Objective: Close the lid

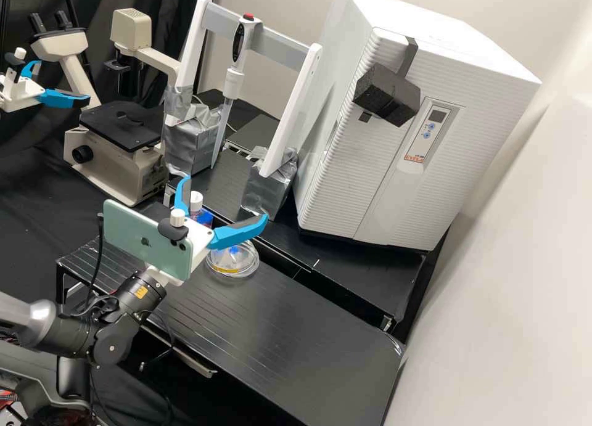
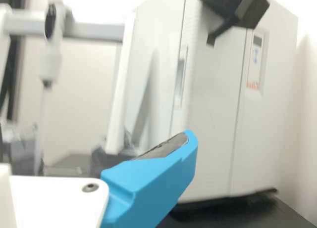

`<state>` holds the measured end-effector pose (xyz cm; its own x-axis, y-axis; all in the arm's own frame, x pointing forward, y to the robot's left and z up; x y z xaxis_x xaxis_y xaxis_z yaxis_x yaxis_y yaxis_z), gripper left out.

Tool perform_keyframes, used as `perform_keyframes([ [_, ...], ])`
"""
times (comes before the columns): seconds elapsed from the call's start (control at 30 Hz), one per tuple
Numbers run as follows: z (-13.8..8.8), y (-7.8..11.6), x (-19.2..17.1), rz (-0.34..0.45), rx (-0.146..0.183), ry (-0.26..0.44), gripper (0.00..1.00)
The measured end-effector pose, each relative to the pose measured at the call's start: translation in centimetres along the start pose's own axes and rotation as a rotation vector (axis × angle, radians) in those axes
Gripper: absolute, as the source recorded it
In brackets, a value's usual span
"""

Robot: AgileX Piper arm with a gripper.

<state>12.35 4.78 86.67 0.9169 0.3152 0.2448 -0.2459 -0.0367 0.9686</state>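
In the high view my gripper (image 1: 225, 198) stands open above the front bench's left part, its two blue fingers spread wide with nothing between them. The white cabinet (image 1: 394, 142) stands on the rear bench, to the gripper's right and behind it. Its ribbed front panel (image 1: 361, 161) carries a black foam block (image 1: 388, 96) near the top; I cannot tell whether the panel is fully closed. In the wrist view one blue finger (image 2: 153, 181) shows in front of the cabinet (image 2: 213, 109), apart from the foam block (image 2: 233, 5).
A round clear object (image 1: 237, 269) and a white-capped bottle (image 1: 196, 201) sit close beneath the gripper. A white frame (image 1: 290, 111) holding a pipette (image 1: 239, 44) stands left of the cabinet. Farther left are a microscope (image 1: 117, 161) and a second arm's gripper (image 1: 52, 84).
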Motion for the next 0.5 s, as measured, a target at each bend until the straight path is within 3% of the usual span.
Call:
perform_keyframes([
  [0.13, -0.69, -0.41, 0.41, 0.009, 0.115, 0.057, 1.00],
  [0.17, -0.78, -0.56, 0.49, 0.001, 0.131, 0.065, 1.00],
  [0.27, -0.96, -0.82, 0.59, -0.013, 0.156, 0.080, 1.00],
  [0.5, -0.73, -1.04, 0.74, -0.027, 0.171, 0.069, 1.00],
])
